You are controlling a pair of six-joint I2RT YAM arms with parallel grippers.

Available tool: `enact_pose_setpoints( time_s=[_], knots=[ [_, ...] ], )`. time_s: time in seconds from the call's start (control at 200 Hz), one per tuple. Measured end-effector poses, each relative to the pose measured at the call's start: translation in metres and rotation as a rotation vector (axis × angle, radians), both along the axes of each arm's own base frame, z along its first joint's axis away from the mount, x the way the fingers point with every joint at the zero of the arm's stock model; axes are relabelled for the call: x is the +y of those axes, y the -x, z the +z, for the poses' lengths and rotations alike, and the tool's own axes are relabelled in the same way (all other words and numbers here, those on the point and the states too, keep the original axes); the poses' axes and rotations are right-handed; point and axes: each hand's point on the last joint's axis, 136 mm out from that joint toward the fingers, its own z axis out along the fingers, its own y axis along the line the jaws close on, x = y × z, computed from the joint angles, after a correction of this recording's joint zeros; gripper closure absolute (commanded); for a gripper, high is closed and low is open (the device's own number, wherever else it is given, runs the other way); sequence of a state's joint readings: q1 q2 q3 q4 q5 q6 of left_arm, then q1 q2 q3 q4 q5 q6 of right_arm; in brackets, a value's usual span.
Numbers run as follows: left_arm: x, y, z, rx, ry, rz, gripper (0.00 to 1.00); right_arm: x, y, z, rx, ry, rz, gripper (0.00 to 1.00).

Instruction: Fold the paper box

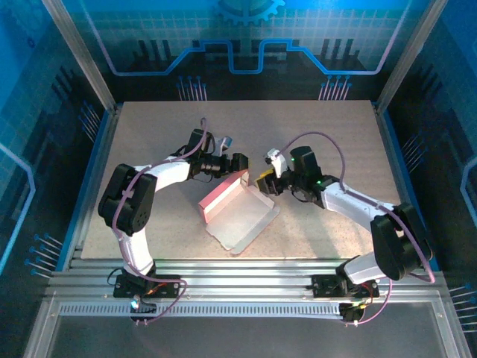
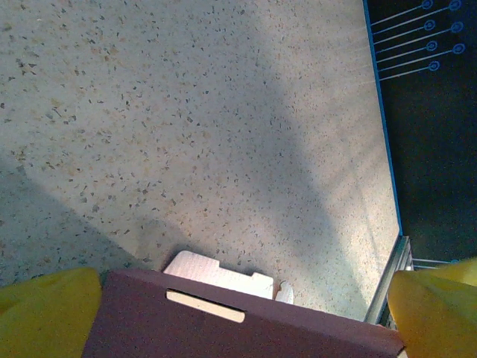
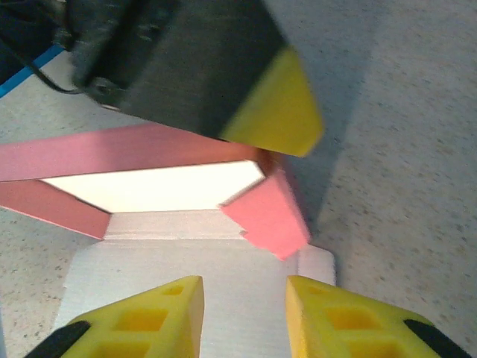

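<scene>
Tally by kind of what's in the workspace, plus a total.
Paper box: 1
Grippers: 2 (left gripper, right gripper)
Total: 3

From the left wrist I get the left gripper (image 2: 242, 294) only in part: both yellow pads (image 2: 46, 317) run off the bottom corners. The paper box (image 2: 223, 328) is cut by that same edge, with one pink slotted wall showing, and it covers the whitish part behind save a notched strip. Whether the wall touches either pad, I cannot tell. From the right wrist, the right gripper (image 3: 244, 291) has its fingers (image 3: 149, 321) cropped at the bottom. One left-gripper finger (image 3: 223, 74) overhead (black, yellow-tipped) is blurred and covers part of the far pink wall. From above, both grippers' fingertips are too small to judge.
</scene>
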State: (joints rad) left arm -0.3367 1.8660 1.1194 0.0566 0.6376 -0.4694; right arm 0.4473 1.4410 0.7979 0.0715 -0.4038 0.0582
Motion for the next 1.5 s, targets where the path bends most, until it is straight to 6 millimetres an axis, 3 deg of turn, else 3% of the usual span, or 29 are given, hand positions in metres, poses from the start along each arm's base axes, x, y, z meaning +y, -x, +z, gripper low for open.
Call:
enact_pose_setpoints(
  time_s=[0.085, 0.29, 0.365, 0.67, 1.051, 1.501],
  knots=[
    [0.000, 0.000, 0.000, 0.000, 0.000, 0.000, 0.01, -0.005, -0.004, -0.007, 0.009, 0.012, -0.008, 0.70],
    [0.000, 0.000, 0.000, 0.000, 0.000, 0.000, 0.01, 0.002, -0.008, -0.052, 0.104, 0.057, 0.025, 0.74],
    [0.000, 0.000, 0.000, 0.000, 0.000, 0.000, 0.01, 0.005, -0.010, -0.060, 0.120, 0.068, 0.034, 0.75],
    [-0.001, 0.002, 0.000, 0.008, 0.008, -0.011, 0.02, 0.032, -0.033, -0.045, 0.056, 0.060, 0.081, 0.77],
    [-0.004, 0.005, -0.007, 0.063, 0.039, -0.052, 0.03, 0.050, -0.033, -0.048, 0.034, 0.085, 0.115, 0.79],
    [0.005, -0.007, -0.004, 0.134, 0.152, -0.101, 0.07, 0.069, -0.042, -0.046, -0.019, 0.056, 0.084, 0.80]
  ],
)
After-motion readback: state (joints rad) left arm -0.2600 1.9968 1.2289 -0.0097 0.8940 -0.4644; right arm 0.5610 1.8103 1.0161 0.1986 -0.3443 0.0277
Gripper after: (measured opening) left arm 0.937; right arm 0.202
